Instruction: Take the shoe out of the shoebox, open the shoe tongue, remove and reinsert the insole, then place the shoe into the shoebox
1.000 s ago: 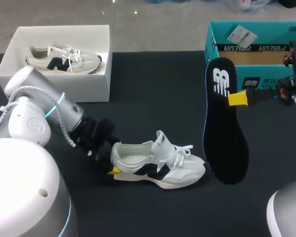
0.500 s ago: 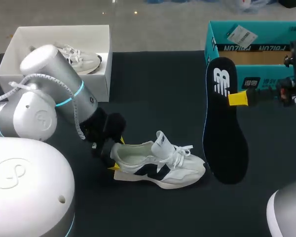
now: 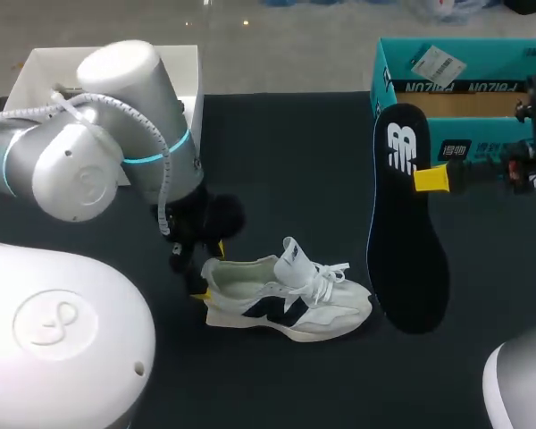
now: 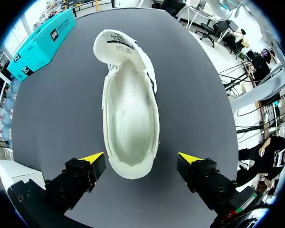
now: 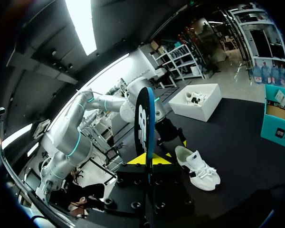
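A white sneaker with a dark side logo lies on the black table, toe to the right, tongue lifted. My left gripper stands open at its heel. In the left wrist view the yellow fingertips flank the sneaker's heel without touching it, and the empty inside of the sneaker shows. My right gripper is shut on the black insole, holding it upright to the right of the sneaker; from the right wrist the insole shows edge-on above the right gripper. The teal shoebox stands open at the back right.
A white box at the back left is mostly hidden behind my left arm. From the right wrist the white box shows a second shoe inside it. Black table lies bare between the boxes.
My left arm has swung up and to the right, now covering the white box, and its gripper has shifted around the sneaker's heel. The right arm and insole have not moved.
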Robot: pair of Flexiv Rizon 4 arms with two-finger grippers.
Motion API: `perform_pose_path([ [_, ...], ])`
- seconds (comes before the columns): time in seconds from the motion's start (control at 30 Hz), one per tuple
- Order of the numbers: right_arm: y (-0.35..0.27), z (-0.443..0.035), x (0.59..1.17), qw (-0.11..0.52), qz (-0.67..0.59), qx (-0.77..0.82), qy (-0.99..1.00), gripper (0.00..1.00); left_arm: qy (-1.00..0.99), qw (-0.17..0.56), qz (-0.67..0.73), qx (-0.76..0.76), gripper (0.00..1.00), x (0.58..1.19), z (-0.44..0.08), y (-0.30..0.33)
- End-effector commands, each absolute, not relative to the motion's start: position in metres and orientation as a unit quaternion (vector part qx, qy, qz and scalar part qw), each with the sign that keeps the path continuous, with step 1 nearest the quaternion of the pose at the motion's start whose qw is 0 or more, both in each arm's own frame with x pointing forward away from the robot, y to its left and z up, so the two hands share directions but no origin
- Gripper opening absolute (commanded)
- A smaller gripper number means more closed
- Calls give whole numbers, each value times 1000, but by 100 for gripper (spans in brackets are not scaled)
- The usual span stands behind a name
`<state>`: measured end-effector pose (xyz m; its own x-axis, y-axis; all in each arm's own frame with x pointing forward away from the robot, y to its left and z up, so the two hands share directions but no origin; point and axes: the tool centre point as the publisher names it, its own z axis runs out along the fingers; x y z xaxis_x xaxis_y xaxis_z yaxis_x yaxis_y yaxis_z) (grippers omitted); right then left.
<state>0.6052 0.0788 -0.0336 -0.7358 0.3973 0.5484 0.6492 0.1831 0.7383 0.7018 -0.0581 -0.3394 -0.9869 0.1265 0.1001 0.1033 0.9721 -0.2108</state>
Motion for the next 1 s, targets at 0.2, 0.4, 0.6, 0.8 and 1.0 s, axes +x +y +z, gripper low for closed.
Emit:
perform_pose_path([
  [0.2,77,-39,596,97,-575,-352,-732,0,-998,41,8,-52,100,698,-331,-58],
  [0.4,77,-39,596,97,-575,-352,-732,0,-998,38,14,-50,100,697,-333,-59],
  [0.6,77,-39,596,97,-575,-352,-732,0,-998,40,18,-46,100,696,-334,-58],
  [0.8,77,-39,596,97,-575,-352,-732,0,-998,38,28,-31,100,696,-333,-57],
  [1.0,77,-39,596,97,-575,-352,-732,0,-998,38,28,-31,100,696,-333,-57],
])
